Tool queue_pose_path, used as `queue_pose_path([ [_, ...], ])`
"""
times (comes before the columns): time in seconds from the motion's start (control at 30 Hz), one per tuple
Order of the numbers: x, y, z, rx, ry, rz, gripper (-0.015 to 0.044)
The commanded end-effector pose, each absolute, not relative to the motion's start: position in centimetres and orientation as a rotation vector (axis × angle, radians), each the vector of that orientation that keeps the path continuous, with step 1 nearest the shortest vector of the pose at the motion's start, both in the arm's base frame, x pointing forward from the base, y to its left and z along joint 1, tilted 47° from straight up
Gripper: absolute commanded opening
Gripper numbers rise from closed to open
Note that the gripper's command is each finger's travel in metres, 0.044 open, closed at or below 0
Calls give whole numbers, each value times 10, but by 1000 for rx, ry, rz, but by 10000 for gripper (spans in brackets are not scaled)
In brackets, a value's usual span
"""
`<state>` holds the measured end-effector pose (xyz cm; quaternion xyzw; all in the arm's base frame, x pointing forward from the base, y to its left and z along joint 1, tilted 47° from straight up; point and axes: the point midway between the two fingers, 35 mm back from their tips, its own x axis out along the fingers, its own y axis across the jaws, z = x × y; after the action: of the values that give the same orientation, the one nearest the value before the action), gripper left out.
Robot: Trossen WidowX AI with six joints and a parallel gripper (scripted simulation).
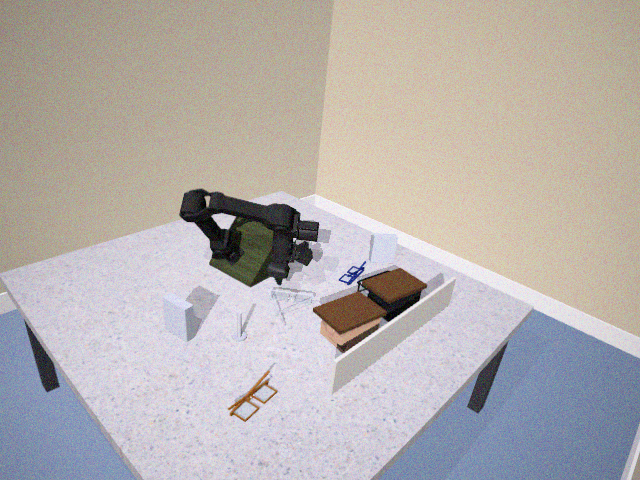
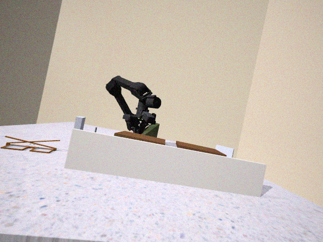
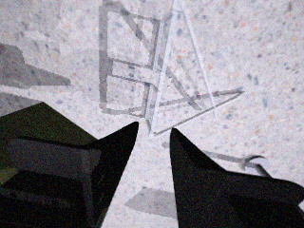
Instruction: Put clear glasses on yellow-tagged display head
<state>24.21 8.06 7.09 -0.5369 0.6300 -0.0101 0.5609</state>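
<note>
Clear glasses and display heads on a speckled worktop [image 1: 129,372] [image 2: 156,213] [image 3: 266,43], as I see them from my remote station. My pincer [image 1: 292,273] [image 2: 138,131] [image 3: 154,128] points downward near the centre of the top view, its fingers partly parted and nothing held between them. The clear glasses [image 1: 292,293] [image 3: 163,76] lie on the worktop, just beyond the fingertips in the wrist view, temples spread, not on either head. Right of centre in the top view stand a tan head [image 1: 348,312] [image 2: 139,137] and a black head [image 1: 393,284] [image 2: 199,148], both brown-topped, behind a white board [image 1: 395,335] [image 2: 164,164] in the exterior view; I cannot tell which bears the yellow tag. Orange glasses [image 1: 251,396] [image 2: 28,147] lie at the lower centre of the top view, and blue glasses [image 1: 353,273] near the black head
</note>
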Motion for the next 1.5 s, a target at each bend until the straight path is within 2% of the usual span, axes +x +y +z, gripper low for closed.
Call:
queue_pose_path([
  [0.0, 242, 80, 72, -1262, 1482, -36, 120],
  [1.47, 250, 40, 27, -1263, 1482, -38, 120],
])
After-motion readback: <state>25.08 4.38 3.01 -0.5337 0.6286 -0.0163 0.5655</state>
